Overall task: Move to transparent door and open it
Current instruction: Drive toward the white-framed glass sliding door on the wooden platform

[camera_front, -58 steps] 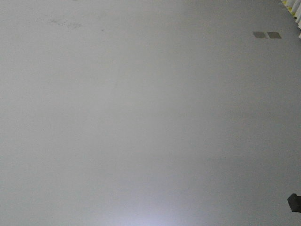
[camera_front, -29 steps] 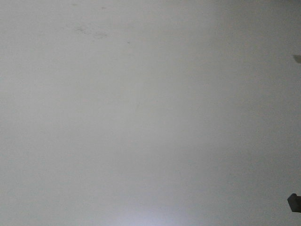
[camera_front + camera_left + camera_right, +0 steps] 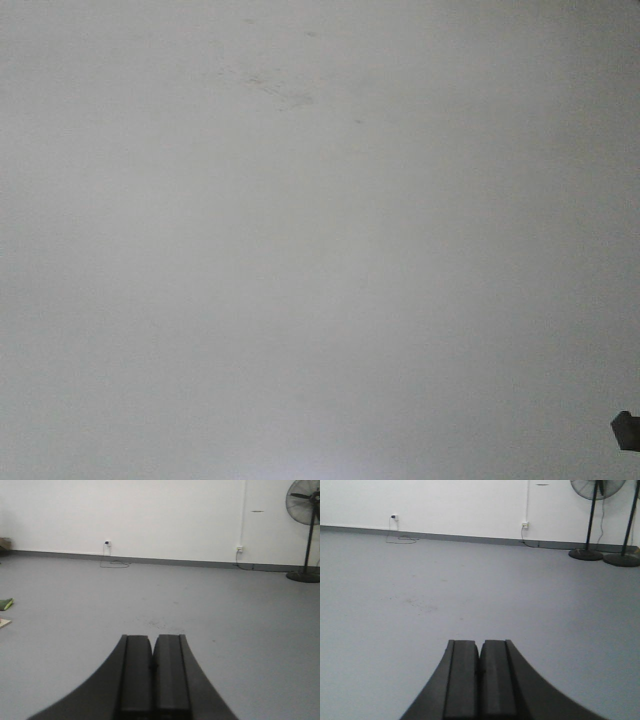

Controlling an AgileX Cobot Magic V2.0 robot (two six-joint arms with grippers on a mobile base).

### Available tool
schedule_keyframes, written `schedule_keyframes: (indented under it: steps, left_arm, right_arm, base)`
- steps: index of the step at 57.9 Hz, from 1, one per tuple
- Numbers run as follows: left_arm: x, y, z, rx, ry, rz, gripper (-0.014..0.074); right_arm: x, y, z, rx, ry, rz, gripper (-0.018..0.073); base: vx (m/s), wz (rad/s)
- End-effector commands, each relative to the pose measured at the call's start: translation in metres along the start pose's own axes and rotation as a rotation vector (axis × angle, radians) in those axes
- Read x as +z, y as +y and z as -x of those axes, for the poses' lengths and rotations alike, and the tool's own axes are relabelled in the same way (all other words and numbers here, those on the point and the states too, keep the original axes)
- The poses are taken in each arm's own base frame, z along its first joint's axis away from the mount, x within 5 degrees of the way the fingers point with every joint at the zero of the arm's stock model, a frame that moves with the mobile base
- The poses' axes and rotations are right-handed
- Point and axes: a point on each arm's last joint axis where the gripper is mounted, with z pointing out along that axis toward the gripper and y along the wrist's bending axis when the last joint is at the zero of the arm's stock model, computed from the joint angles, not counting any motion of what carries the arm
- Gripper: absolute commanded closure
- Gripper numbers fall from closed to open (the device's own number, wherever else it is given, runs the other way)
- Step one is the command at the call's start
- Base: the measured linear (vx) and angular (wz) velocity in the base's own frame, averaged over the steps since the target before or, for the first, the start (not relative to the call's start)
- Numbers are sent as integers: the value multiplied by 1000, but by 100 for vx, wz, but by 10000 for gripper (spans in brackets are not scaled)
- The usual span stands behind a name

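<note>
The transparent door is out of view in every frame. The front view shows only bare grey floor (image 3: 320, 240) with a faint scuffed patch (image 3: 275, 88). My left gripper (image 3: 152, 639) is shut and empty, its black fingers pressed together, held above the floor and pointing at a white wall (image 3: 165, 515). My right gripper (image 3: 480, 644) is also shut and empty, its jaws touching, pointing the same way over the floor.
A grey skirting runs along the wall (image 3: 445, 536). Wall sockets with cables sit at the wall's foot (image 3: 107, 543) (image 3: 239, 548). A pedestal fan (image 3: 306, 510) stands at the right; two fan stands show in the right wrist view (image 3: 586, 554). Flat items lie at the far left (image 3: 5, 604). A dark robot part shows at the corner (image 3: 626, 430).
In the front view the scuffed patch has slid right and down. The two dark floor squares and the striped edge at the top right have left the view. The base is moving.
</note>
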Motion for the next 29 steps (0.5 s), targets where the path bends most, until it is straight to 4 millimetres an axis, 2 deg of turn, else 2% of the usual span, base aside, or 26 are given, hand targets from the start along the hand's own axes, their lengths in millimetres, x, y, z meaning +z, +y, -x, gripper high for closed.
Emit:
schedule_keyframes:
  steps: [1,29]
  left_arm:
    - [1,-1,-3,-7,-54,-13,602]
    - [1,-2,-3,-6,-54,-22,602]
  right_arm:
    - [0,0,3,-13,-80,1,567]
    - [0,0,3,-13,-77,1,567]
  base:
    - [53,39]
    - [52,40]
